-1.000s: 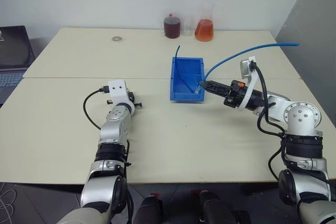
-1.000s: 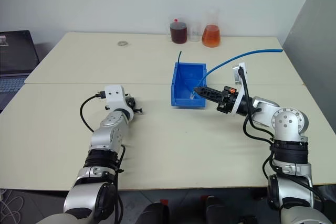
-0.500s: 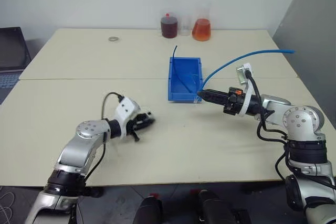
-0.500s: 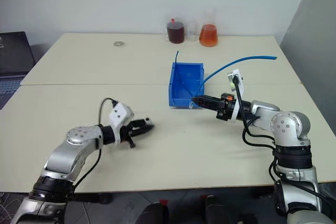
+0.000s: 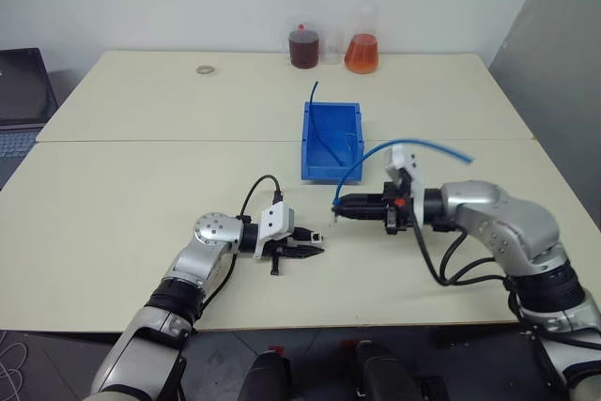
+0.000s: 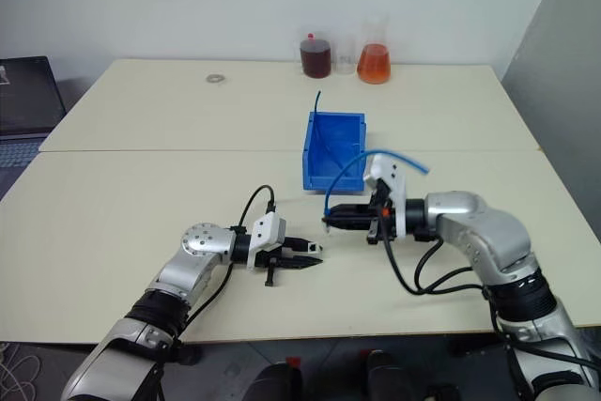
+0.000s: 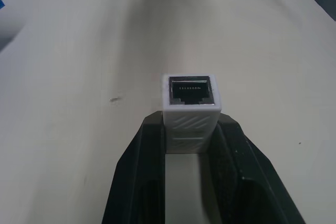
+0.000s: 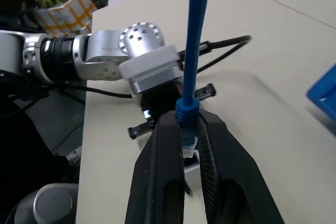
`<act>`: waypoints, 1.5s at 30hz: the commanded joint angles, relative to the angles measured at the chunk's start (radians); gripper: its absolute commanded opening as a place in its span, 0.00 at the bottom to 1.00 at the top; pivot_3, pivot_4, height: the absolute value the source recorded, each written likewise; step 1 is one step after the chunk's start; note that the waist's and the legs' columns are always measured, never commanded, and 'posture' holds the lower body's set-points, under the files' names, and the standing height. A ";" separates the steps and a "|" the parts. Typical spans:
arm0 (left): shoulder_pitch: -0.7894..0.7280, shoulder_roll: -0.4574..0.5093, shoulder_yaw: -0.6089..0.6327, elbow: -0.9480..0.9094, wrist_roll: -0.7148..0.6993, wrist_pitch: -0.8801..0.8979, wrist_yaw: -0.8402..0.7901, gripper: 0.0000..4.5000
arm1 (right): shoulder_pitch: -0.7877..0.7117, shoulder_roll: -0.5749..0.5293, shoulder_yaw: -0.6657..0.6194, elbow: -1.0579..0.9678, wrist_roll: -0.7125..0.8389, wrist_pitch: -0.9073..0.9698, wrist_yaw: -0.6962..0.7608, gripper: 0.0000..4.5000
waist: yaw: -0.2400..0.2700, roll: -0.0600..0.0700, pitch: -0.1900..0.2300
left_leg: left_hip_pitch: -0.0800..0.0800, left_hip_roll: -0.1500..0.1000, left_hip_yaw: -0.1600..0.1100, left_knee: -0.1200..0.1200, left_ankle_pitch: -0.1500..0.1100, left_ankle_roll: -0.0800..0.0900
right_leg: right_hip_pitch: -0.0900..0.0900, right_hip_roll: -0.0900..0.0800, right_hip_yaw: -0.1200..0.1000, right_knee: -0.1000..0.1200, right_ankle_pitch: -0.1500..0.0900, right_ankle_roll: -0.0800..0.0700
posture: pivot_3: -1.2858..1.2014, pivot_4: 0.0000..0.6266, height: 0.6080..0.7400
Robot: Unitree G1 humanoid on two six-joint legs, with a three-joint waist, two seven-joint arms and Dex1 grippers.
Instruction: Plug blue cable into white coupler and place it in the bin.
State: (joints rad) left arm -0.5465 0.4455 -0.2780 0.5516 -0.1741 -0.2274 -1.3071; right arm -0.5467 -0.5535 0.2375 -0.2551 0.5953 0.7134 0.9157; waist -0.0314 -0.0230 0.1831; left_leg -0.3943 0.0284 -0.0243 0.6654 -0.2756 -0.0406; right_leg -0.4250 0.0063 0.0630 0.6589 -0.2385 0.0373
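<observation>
The left gripper is clamped on the white coupler, socket facing the right gripper, which pinches the blue cable just behind its clear plug. Both hang near the front table edge, apart; the bin lies beyond. The cable is light and fairly stiff, the plug's latch probably fragile; holding behind the plug suits insertion.
</observation>
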 commanded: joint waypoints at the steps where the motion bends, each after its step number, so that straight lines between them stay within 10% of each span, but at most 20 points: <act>1: -0.011 -0.005 -0.006 0.056 0.028 -0.037 -0.031 0.17 | 0.008 0.049 0.022 -0.003 -0.079 -0.123 -0.006 0.03 | 0.000 0.000 0.000 | 0.001 0.000 0.000 0.000 0.000 0.000 | 0.000 0.000 0.000 0.000 -0.001 0.002 | 0.52 0.24 1.00; 45: 0.058 0.023 0.031 -0.025 0.041 0.029 -0.009 0.17 | 0.066 0.164 0.192 0.328 -0.448 -0.588 0.143 0.03 | -0.003 0.000 -0.002 | 0.011 0.001 0.001 -0.001 0.000 0.000 | 0.005 0.002 0.003 0.004 -0.002 0.002 | 0.52 0.24 1.00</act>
State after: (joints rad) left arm -0.5107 0.4488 -0.2461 0.5218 -0.1529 -0.2063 -1.3157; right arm -0.4904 -0.3881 0.3959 0.0636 0.1753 0.1257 1.0264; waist -0.0345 -0.0229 0.1810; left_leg -0.3830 0.0291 -0.0228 0.6643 -0.2756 -0.0405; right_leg -0.4196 0.0079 0.0661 0.6632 -0.2408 0.0396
